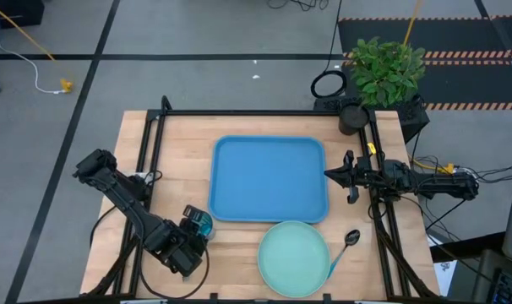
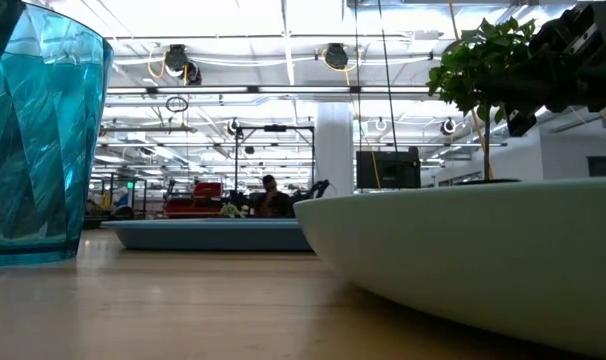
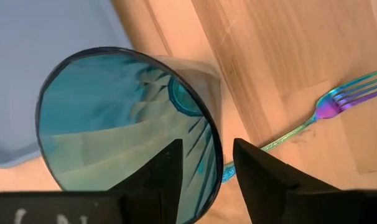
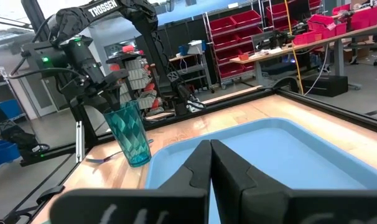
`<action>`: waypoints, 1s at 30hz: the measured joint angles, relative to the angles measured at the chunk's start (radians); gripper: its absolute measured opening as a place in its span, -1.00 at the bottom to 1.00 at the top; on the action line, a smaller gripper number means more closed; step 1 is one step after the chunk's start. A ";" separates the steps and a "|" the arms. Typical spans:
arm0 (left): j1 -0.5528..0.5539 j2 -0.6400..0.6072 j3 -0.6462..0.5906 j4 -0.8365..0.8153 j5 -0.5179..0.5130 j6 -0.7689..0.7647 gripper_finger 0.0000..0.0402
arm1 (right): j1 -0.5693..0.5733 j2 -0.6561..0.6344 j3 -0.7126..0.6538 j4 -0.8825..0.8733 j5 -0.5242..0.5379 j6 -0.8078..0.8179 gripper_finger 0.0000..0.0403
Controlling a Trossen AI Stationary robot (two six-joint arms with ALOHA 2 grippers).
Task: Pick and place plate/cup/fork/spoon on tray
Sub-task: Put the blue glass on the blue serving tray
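The teal cup [image 1: 203, 223] stands upright on its base on the table, just off the blue tray's [image 1: 269, 179] near left corner. My left gripper [image 3: 207, 168] is open, with one finger inside the cup's mouth and one outside its wall [image 3: 214, 155]. The fork [image 3: 338, 99] lies flat on the table beside the cup; my left arm hides it in the high view. The mint plate [image 1: 294, 257] lies near the table's front edge, and the spoon [image 1: 347, 245] lies at its right. My right gripper [image 1: 349, 177] is shut and empty above the tray's right rim.
A potted plant [image 1: 384, 69] stands at the table's far right corner. Black frame rails [image 1: 155, 143] run along the table's left, far and right sides. A person [image 2: 271, 197] shows far off in the room behind.
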 joint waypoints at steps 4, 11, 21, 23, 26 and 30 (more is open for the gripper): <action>0.000 0.000 0.000 -0.001 0.000 0.026 -0.35 | 0.000 0.000 0.000 0.000 0.000 -0.026 -1.00; 0.005 0.000 0.000 -0.001 0.002 0.084 -0.74 | 0.000 0.000 0.000 0.000 0.000 -0.026 -1.00; 0.045 -0.006 0.101 -0.072 0.029 0.158 -0.89 | 0.001 0.000 0.000 -0.004 -0.005 0.004 -1.00; 0.054 -0.006 0.143 -0.100 0.031 0.190 -0.91 | 0.001 0.000 0.000 -0.004 -0.007 0.033 -1.00; 0.077 -0.006 0.212 -0.159 0.031 0.248 -0.96 | 0.001 0.000 0.000 -0.004 -0.036 0.061 -1.00; 0.128 -0.006 0.289 -0.226 0.002 0.317 -0.91 | 0.005 0.000 0.000 -0.004 -0.058 0.062 -1.00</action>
